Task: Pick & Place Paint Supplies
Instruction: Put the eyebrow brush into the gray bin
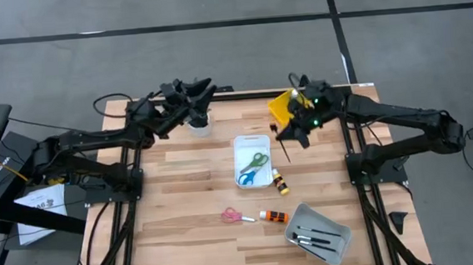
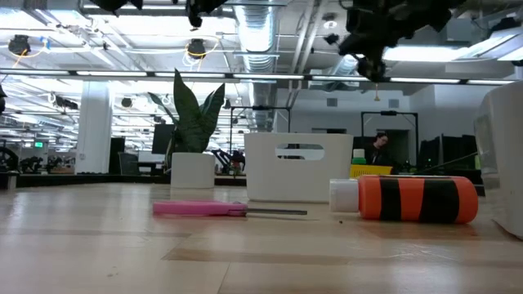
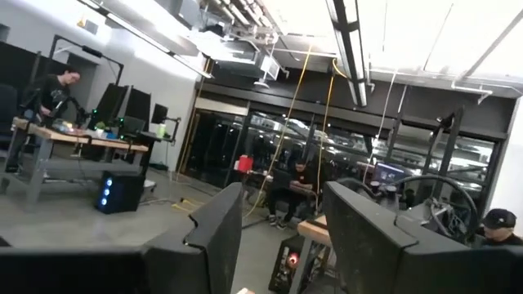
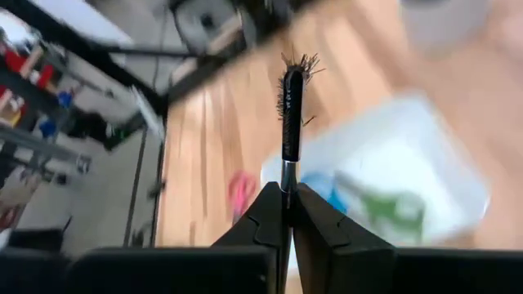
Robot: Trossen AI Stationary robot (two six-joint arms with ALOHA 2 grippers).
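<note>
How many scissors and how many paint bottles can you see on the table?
Scissors: 3 (pink scissors, green scissors, blue scissors)
Paint bottles: 3 (orange bottle, yellow bottle, green bottle)
Total: 6

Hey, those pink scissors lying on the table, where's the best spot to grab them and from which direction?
Probably from straight above, pincer closing across the thin metal blades of the pink scissors. They lie flat on the table, handles toward the left arm's side, with the orange bottle close beyond the blade tips.
</note>
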